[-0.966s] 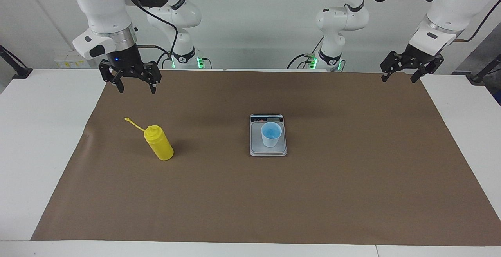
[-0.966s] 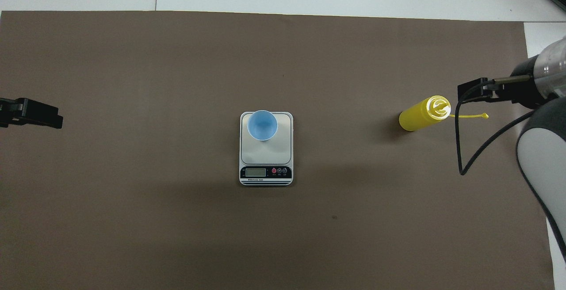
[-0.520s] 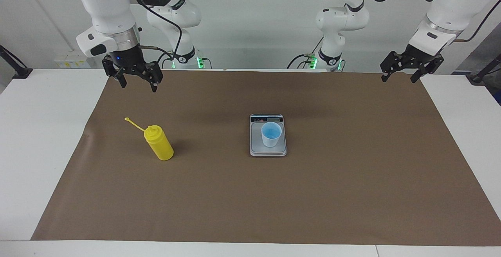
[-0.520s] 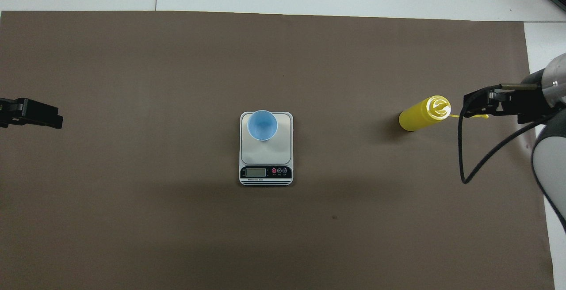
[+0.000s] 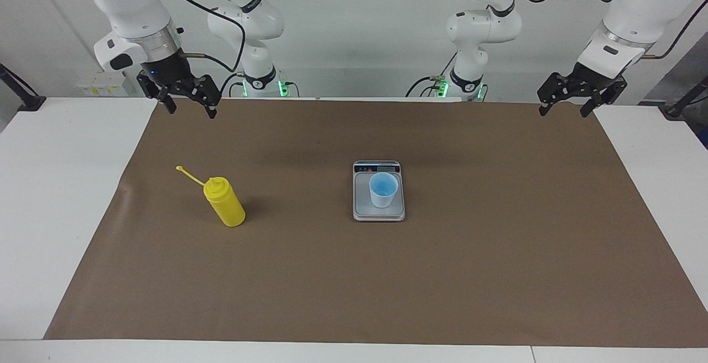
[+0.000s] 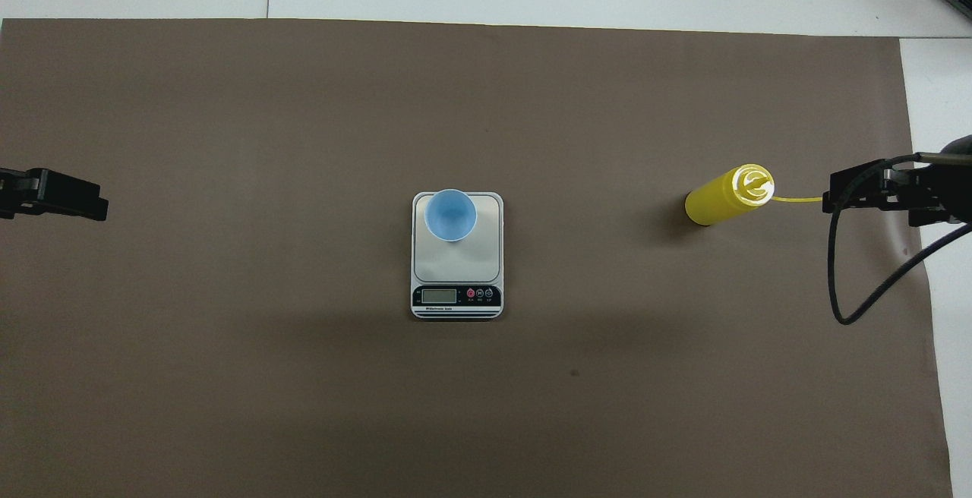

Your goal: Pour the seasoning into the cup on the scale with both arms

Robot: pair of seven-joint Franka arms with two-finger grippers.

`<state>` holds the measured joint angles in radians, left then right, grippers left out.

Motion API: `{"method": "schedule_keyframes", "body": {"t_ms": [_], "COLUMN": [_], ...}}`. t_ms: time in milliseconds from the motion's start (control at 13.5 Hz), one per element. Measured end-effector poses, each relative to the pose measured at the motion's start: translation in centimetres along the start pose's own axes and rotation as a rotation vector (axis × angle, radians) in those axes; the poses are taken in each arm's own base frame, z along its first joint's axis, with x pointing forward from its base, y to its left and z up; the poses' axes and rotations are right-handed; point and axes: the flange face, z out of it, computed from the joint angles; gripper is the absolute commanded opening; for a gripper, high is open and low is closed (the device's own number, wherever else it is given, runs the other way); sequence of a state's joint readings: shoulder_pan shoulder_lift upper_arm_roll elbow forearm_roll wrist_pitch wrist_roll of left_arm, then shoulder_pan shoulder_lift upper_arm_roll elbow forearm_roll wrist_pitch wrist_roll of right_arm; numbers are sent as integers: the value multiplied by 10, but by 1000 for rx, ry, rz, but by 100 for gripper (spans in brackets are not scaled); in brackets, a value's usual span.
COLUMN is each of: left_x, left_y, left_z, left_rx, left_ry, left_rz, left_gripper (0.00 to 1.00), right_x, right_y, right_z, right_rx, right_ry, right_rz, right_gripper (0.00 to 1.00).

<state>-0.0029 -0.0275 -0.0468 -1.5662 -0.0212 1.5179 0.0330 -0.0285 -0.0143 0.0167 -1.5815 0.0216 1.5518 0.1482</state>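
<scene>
The yellow seasoning bottle stands upright on the brown mat toward the right arm's end, its thin tethered cap sticking out to the side. The light blue cup stands on the silver-grey scale at the middle of the mat. My right gripper hangs open and empty over the mat's edge nearest the robots, apart from the bottle. At the left arm's end, the open left gripper waits above the mat's corner with nothing in it.
A brown mat covers most of the white table. The scale's dark display strip faces the robots. A black cable loops down from the right arm's wrist.
The right gripper has drawn back from the bottle toward the right arm's end of the table. The left arm, bottle, cup and scale have not moved.
</scene>
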Motion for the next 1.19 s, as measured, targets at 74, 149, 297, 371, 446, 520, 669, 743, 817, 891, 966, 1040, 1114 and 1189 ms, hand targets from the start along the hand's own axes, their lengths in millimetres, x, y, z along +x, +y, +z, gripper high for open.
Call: {"method": "schedule_keyframes", "body": {"t_ms": [74, 149, 297, 371, 446, 520, 669, 743, 817, 891, 966, 1040, 1114, 1189], "left_x": [0, 0, 0, 0, 0, 0, 0, 0, 0, 0, 0, 0, 0, 0], "left_y": [0, 0, 0, 0, 0, 0, 0, 0, 0, 0, 0, 0, 0, 0], "left_z": [0, 0, 0, 0, 0, 0, 0, 0, 0, 0, 0, 0, 0, 0], "left_rx": [0, 0, 0, 0, 0, 0, 0, 0, 0, 0, 0, 0, 0, 0], "left_ry": [0, 0, 0, 0, 0, 0, 0, 0, 0, 0, 0, 0, 0, 0], "left_rz": [0, 0, 0, 0, 0, 0, 0, 0, 0, 0, 0, 0, 0, 0], "left_gripper": [100, 100, 100, 100, 100, 100, 100, 100, 100, 100, 100, 100, 100, 100], "right_x": [0, -1, -2, -3, -3, -3, -3, -3, -3, -3, -3, -2, -1, -1], "right_y": [-2, -4, -14, -16, -17, -16, -15, -15, -15, -15, -13, -10, -6, -2], "right_z": [1, 1, 2, 2, 2, 2, 2, 2, 2, 2, 2, 2, 2, 2], "right_rx": [0, -1, -4, -11, -20, -28, -38, -40, -40, -40, -40, -40, -40, -40], "right_ry": [-1, -3, -4, -2, -1, 1, 2, 3, 3, 3, 3, 2, 2, 2], "right_rz": [-3, -8, -26, -32, -35, -35, -34, -34, -35, -34, -32, -26, -18, -11], "right_gripper": [100, 100, 100, 100, 100, 100, 100, 100, 100, 100, 100, 100, 100, 100]}}
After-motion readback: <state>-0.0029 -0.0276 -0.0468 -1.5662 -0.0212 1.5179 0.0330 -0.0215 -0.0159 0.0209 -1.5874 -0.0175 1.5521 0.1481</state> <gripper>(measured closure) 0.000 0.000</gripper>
